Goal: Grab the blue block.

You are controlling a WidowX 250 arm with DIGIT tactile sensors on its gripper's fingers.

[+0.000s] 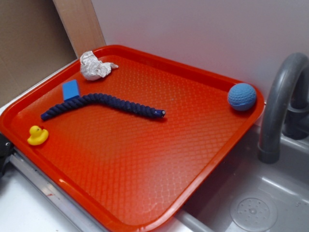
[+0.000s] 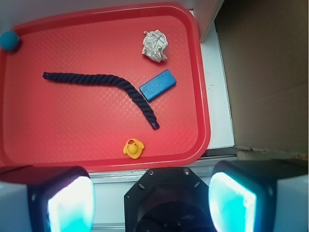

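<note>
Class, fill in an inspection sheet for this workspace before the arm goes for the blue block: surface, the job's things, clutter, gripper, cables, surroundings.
Surface: red tray, textured, lying partly over a grey sink.
Job's things: blue block lying flat, right beside the bend of the dark rope; whether they touch cannot be told.
Clutter: yellow duck near the tray's edge, crumpled paper, light-blue ball in a far corner.
Gripper: gripper with jaws open, holding nothing, back from the tray edge.
Cables: nothing seen.
Surroundings: grey faucet, white wall, wooden board.
</note>
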